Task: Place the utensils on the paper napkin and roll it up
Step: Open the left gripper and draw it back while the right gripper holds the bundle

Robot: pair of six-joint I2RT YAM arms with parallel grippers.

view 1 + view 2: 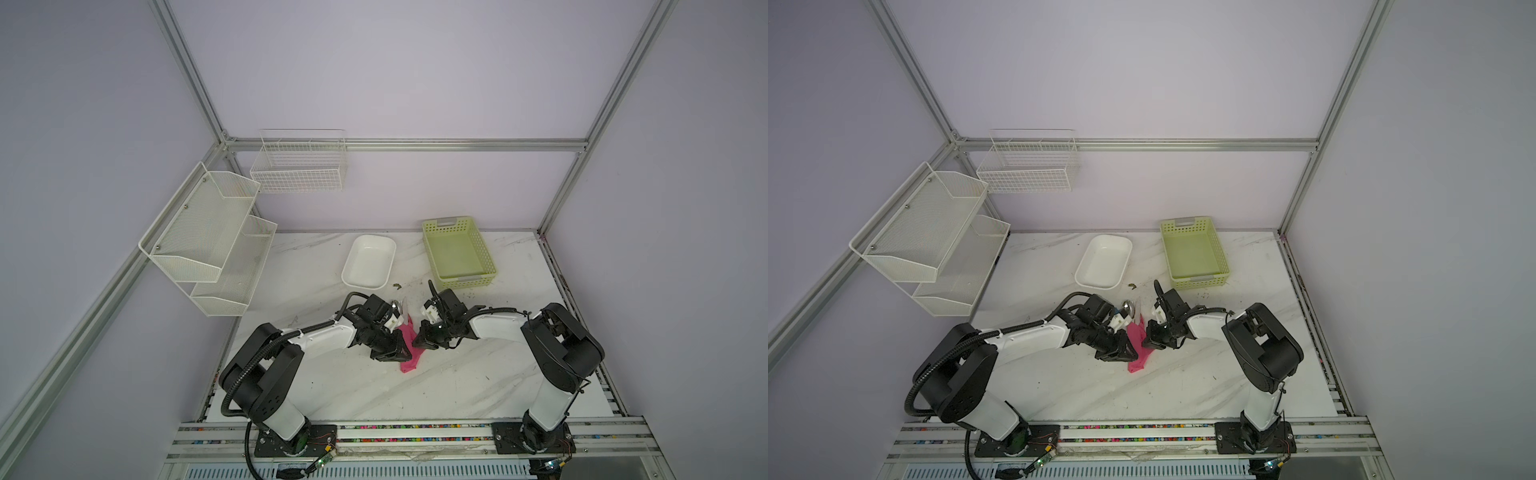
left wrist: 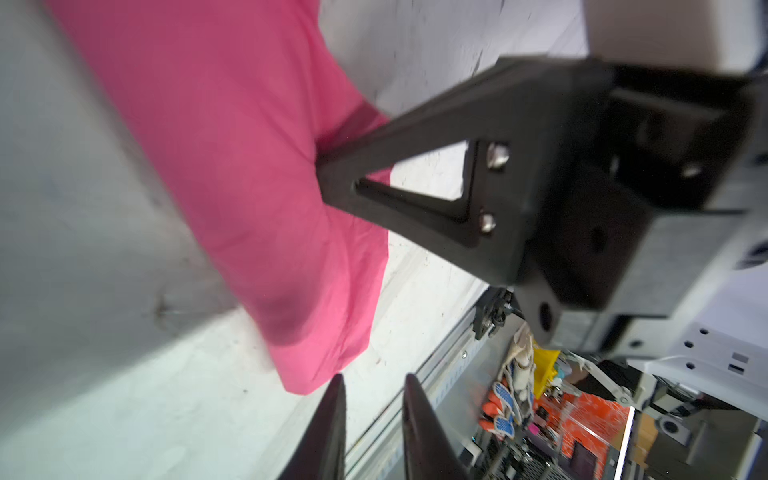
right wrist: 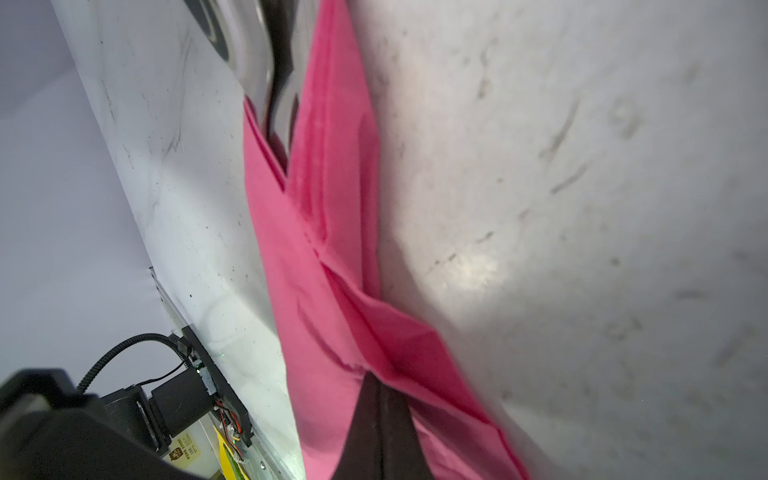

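Paper napkin (image 1: 409,347) lies mid-table as a long pink roll, running 12-to-6 btwn my two pincers. Utensils (image 3: 249,54) are wrapped inside. Only the spoon head (image 1: 400,306) and a bit more shiny metal poke out at the roll's 12 o'clock end. My R pincer (image 3: 380,386) is pressed together, pinching a fold on the roll's 3 o'clock side. My L pincer (image 2: 372,399) is slightly spread w/ nothing btwn the tips, on the 9 o'clock side near the roll's 6 o'clock end. White dish (image 1: 369,262) sits at 11, green basket (image 1: 459,253) at 1, both well apart from the roll.
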